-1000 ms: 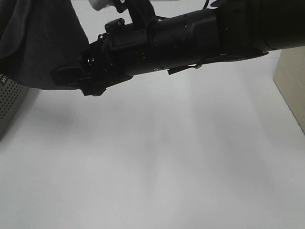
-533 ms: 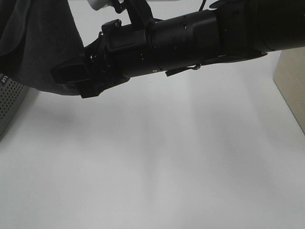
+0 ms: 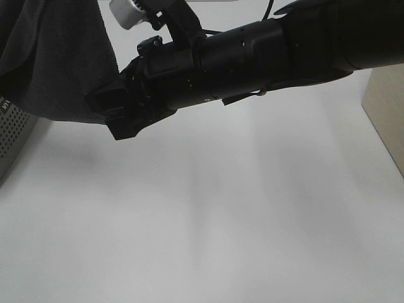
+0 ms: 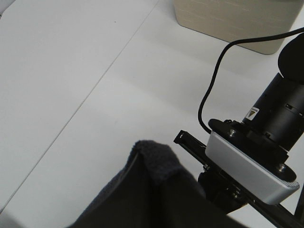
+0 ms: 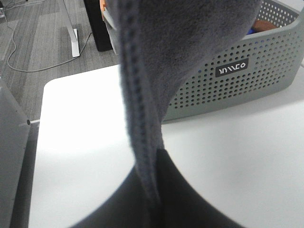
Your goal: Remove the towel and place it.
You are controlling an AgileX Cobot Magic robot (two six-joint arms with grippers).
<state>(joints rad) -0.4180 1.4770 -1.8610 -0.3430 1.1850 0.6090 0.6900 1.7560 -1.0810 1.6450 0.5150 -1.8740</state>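
Since my right jaws are closed on just the hem of the towel (image 3: 57, 57) hanging by the basket (image 5: 228, 85), left jaws shut too, a pull could slip that thin edge free or snag the basket

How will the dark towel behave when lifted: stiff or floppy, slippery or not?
Probably floppy: the dark charcoal terry towel hangs in soft folds. Likely not slippery: its fuzzy pile and stitched hem should give the right gripper, clamped on its edge, good purchase. It may drag on the grey perforated plastic basket.
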